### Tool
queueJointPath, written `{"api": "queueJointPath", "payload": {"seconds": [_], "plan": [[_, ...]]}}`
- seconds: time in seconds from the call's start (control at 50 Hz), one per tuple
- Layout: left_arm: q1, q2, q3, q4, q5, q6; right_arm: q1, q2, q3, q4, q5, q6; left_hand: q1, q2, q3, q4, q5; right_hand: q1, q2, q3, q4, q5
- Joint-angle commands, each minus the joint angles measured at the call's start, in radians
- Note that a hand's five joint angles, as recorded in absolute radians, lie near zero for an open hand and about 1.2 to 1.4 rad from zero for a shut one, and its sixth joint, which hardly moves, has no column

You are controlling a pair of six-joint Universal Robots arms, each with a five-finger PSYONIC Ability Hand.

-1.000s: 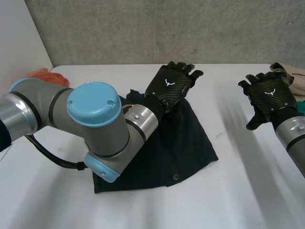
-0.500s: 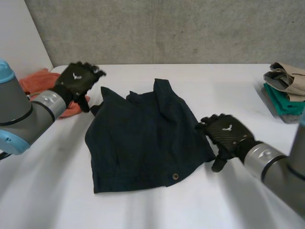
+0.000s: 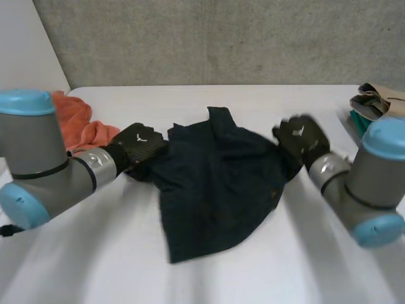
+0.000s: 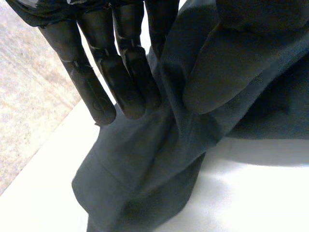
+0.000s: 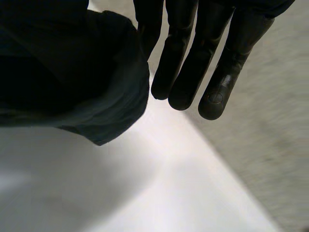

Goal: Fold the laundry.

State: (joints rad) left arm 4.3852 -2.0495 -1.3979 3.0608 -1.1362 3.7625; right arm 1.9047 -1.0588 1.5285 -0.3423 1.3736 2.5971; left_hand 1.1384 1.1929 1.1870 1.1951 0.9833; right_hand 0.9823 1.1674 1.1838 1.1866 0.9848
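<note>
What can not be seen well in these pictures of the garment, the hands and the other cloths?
1. Stack, head view: cut by the picture's edge, its near part behind the right arm.
2. Orange cloth, head view: partly behind the left arm.
3. Right hand, right wrist view: the garment covers one side, so its hold is unclear.
4. Garment's left edge, head view: under the left hand.

A dark navy garment sprawls rumpled across the middle of the frame, its left and right edges raised and spread apart, one corner trailing toward bottom centre.
</note>
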Motion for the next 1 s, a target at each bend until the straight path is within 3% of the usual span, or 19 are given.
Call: {"api": "queueJointPath", "payload": {"seconds": [0.02,0.12,0.2,0.22,0.24,0.26,0.32,0.52,0.62,0.7,0.8,0.9,1.0], "plan": [[-0.105,0.210,-0.177,-0.014,-0.080,-0.180,-0.016,0.138,-0.324,0.002,0.009,-0.094,0.258,0.203,0.209,0.201,0.238,0.414,0.229,0.212,0.210,0.237],[-0.240,0.183,-0.243,0.103,-0.195,-0.308,-0.012,0.302,-0.547,-0.049,-0.008,-0.089,0.258,0.203,0.209,0.201,0.238,0.414,0.229,0.212,0.210,0.237],[-0.303,0.124,-0.230,0.164,-0.292,-0.319,-0.001,0.399,-0.619,-0.070,-0.048,-0.081,0.218,0.163,0.169,0.161,0.198,0.414,0.229,0.212,0.210,0.237],[-0.309,0.117,-0.227,0.174,-0.318,-0.319,0.000,0.408,-0.619,-0.069,-0.062,-0.080,0.095,0.041,0.047,0.038,0.076,0.130,-0.055,-0.071,-0.074,-0.047],[-0.314,0.112,-0.222,0.182,-0.344,-0.319,0.005,0.411,-0.608,-0.064,-0.076,-0.077,-0.022,-0.077,-0.071,-0.079,-0.042,-0.608,-0.793,-0.810,-0.812,-0.785],[-0.314,0.114,-0.217,0.185,-0.385,-0.325,0.007,0.405,-0.596,-0.060,-0.080,-0.075,-0.300,-0.354,-0.348,-0.356,-0.319,-0.808,-0.993,-1.009,-1.012,-0.985],[-0.302,0.139,-0.213,0.185,-0.431,-0.326,0.001,0.341,-0.533,-0.028,-0.065,-0.058,-0.683,-0.737,-0.731,-0.740,-0.702,-0.808,-0.993,-1.009,-1.012,-0.985],[-0.199,0.305,-0.266,0.187,-0.428,-0.323,-0.067,-0.032,-0.262,0.204,0.012,0.029,-0.760,-0.815,-0.809,-0.817,-0.780,-0.808,-0.993,-1.009,-1.012,-0.985],[-0.162,0.325,-0.300,0.187,-0.428,-0.320,-0.113,-0.182,-0.176,0.484,0.015,0.170,-0.755,-0.809,-0.803,-0.811,-0.774,-0.808,-0.993,-1.009,-1.012,-0.985],[-0.110,0.298,-0.323,0.184,-0.425,-0.323,-0.136,-0.222,-0.084,0.652,-0.004,0.315,-0.722,-0.777,-0.771,-0.779,-0.742,-0.806,-0.991,-1.008,-1.011,-0.983],[-0.116,0.174,-0.316,0.193,-0.399,-0.323,-0.139,-0.280,0.077,0.634,-0.030,0.388,-0.690,-0.745,-0.739,-0.747,-0.709,-0.808,-0.993,-1.009,-1.012,-0.985],[-0.115,0.091,-0.282,0.214,-0.375,-0.319,-0.132,-0.302,0.237,0.504,-0.093,0.402,-0.664,-0.718,-0.712,-0.720,-0.683,-0.801,-0.986,-1.002,-1.005,-0.978],[-0.118,0.005,-0.222,0.286,-0.375,-0.316,-0.104,-0.268,0.286,0.392,-0.082,0.406,-0.456,-0.511,-0.505,-0.513,-0.475,-0.718,-0.903,-0.920,-0.923,-0.895]]}}
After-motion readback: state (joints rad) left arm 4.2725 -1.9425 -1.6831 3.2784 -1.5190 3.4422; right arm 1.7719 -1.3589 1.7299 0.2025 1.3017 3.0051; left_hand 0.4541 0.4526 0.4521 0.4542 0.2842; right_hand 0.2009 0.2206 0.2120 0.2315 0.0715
